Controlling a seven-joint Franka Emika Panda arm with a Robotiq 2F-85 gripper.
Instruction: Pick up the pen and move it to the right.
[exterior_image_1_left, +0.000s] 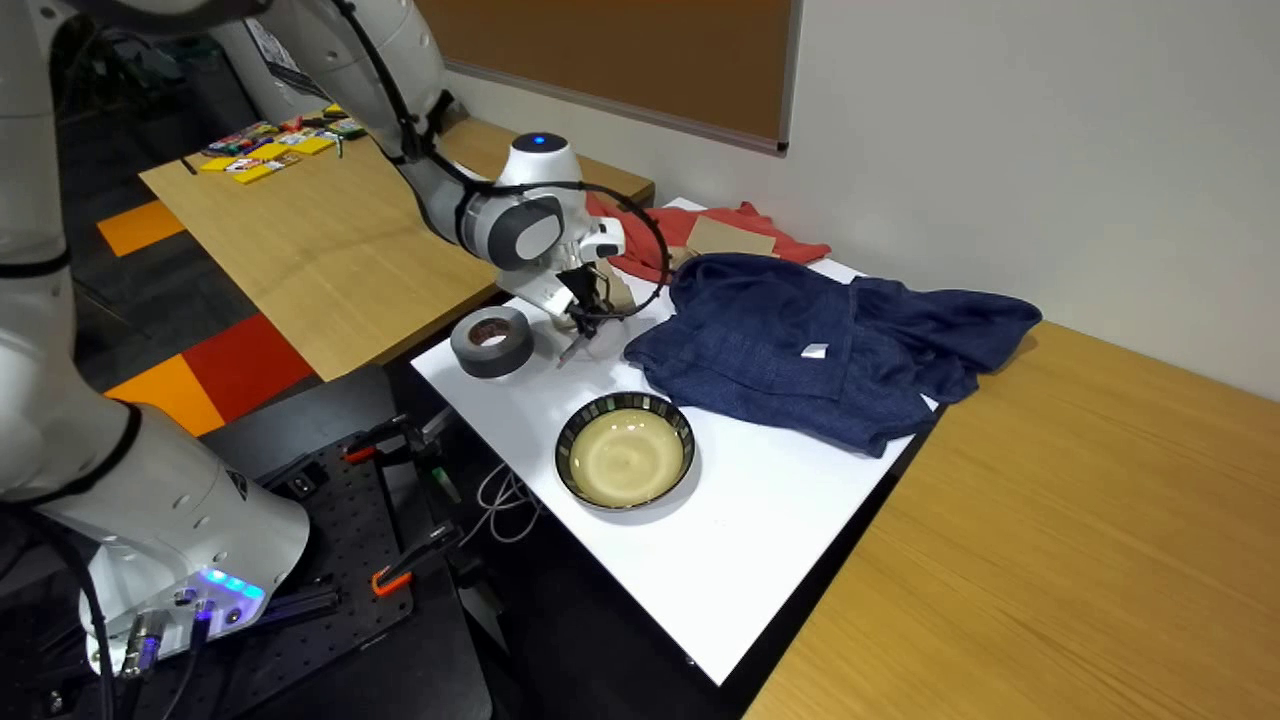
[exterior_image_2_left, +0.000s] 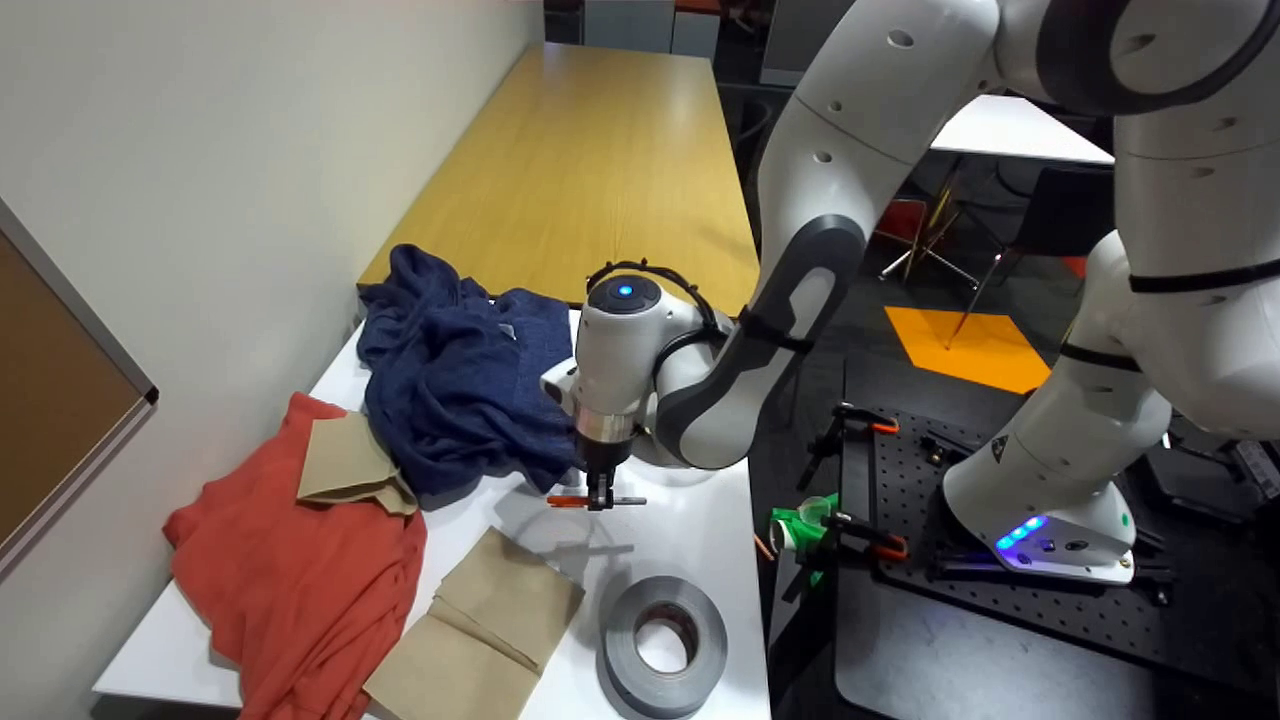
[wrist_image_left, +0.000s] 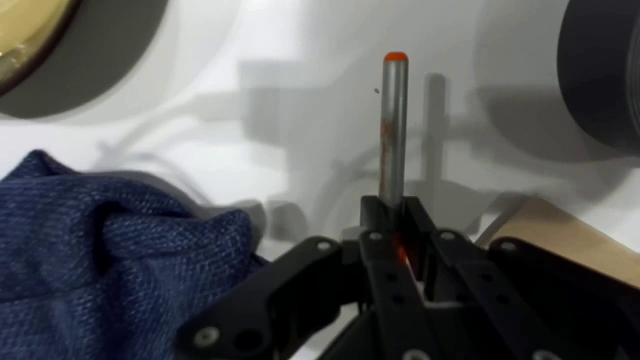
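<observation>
The pen (wrist_image_left: 393, 130) is slim, with a silver barrel, an orange tip and an orange-red part. In the wrist view my gripper (wrist_image_left: 392, 210) is shut on it near its middle. Part of the pen is hidden between the fingers. In an exterior view the pen (exterior_image_2_left: 568, 501) lies level across my gripper (exterior_image_2_left: 599, 495), orange on one side and silver on the other. Its shadow falls apart from it on the white table, so it is held above the surface. In an exterior view only the pen's grey end (exterior_image_1_left: 573, 349) shows below my gripper (exterior_image_1_left: 590, 322).
A grey tape roll (exterior_image_1_left: 491, 341) and a round bowl (exterior_image_1_left: 626, 457) stand on the white table (exterior_image_1_left: 760, 560). A dark blue cloth (exterior_image_1_left: 770, 340) lies close by. A red cloth (exterior_image_2_left: 300, 570) and brown cardboard pieces (exterior_image_2_left: 510, 590) lie near the wall.
</observation>
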